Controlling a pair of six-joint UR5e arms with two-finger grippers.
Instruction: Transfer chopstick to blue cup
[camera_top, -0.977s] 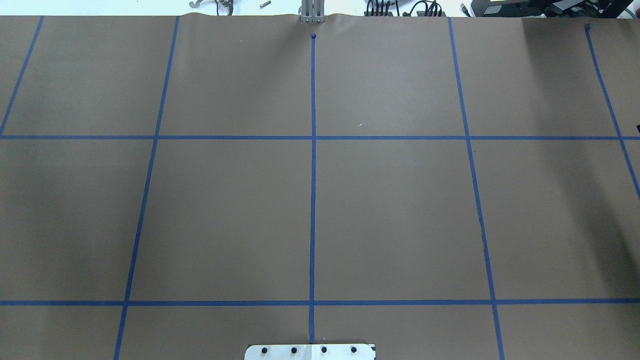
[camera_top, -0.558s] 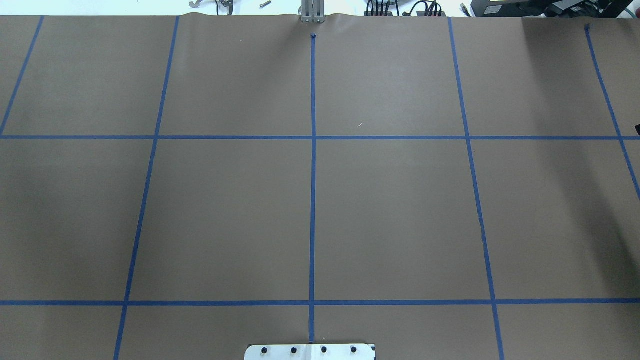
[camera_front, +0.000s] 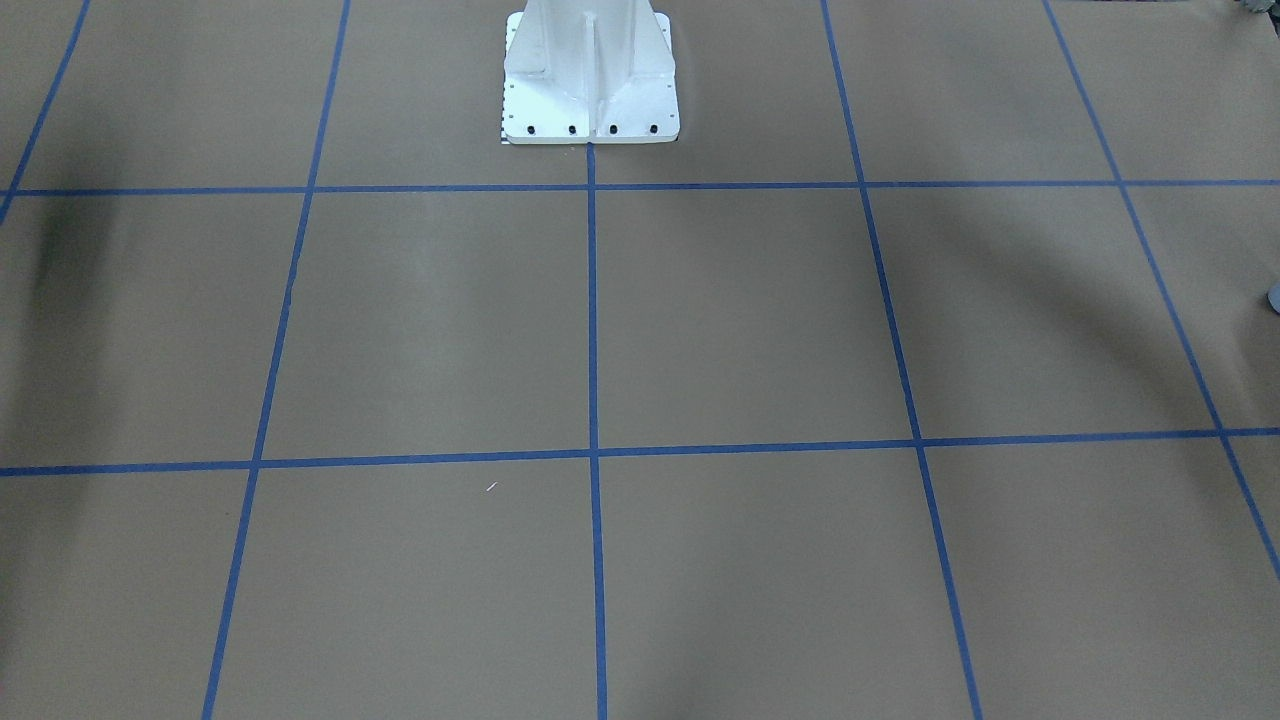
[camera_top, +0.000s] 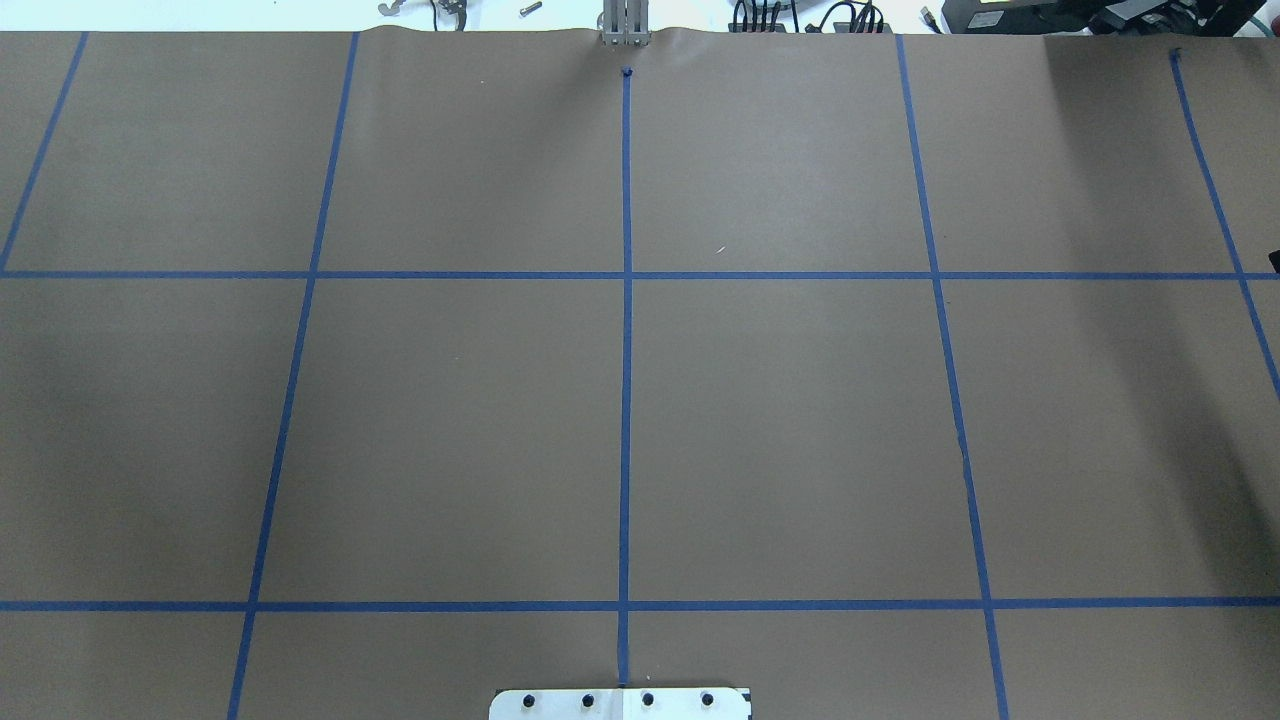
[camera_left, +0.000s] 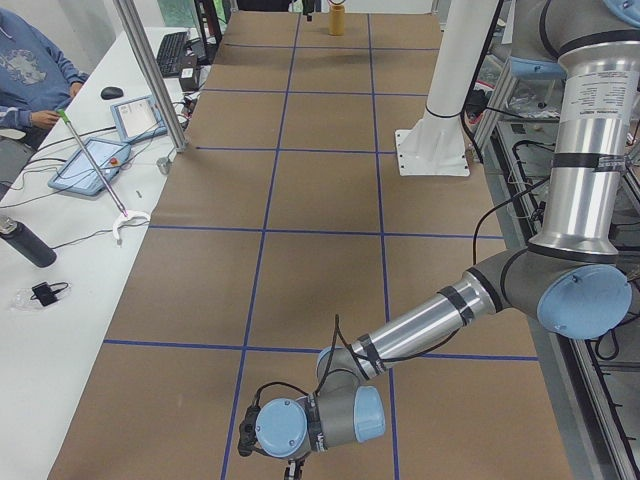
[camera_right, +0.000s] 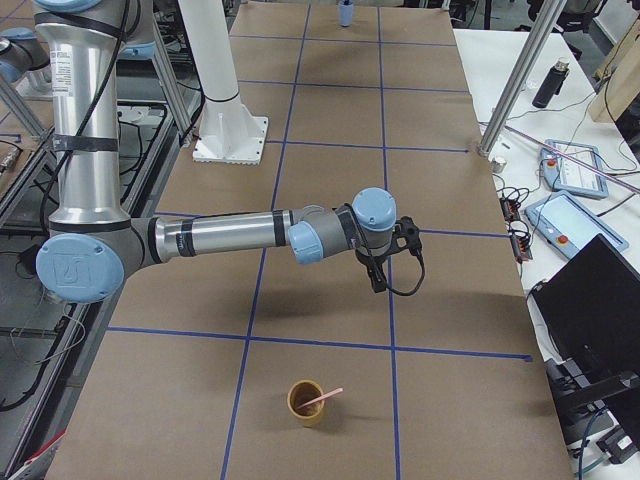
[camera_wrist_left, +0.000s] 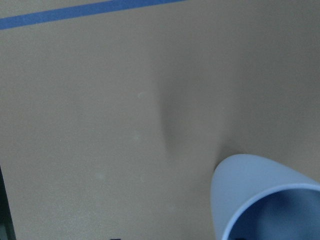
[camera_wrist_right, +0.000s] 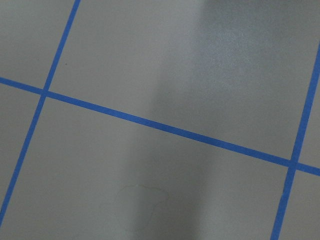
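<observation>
The pale pink chopstick (camera_right: 322, 398) leans in a brown cup (camera_right: 306, 402) near the table's end on my right. The light-blue cup (camera_wrist_left: 260, 200) fills the lower right of the left wrist view, and it stands small at the far end in the exterior right view (camera_right: 345, 12). My right gripper (camera_right: 378, 278) hangs above the brown paper, some way from the brown cup. My left gripper (camera_left: 290, 468) is low at the frame's bottom edge, near the blue cup. The left gripper is open; I cannot tell whether the right one is open or shut. Neither shows clearly in the overhead view.
Brown paper with a blue tape grid (camera_top: 626, 275) covers the table. The white robot base (camera_front: 590, 80) stands at the middle of the robot's side. A side table with tablets (camera_left: 90, 170) and a seated person lies beyond the far long edge.
A dark bit at the right edge of the overhead view shows slightly more. Nothing else has visibly changed.
</observation>
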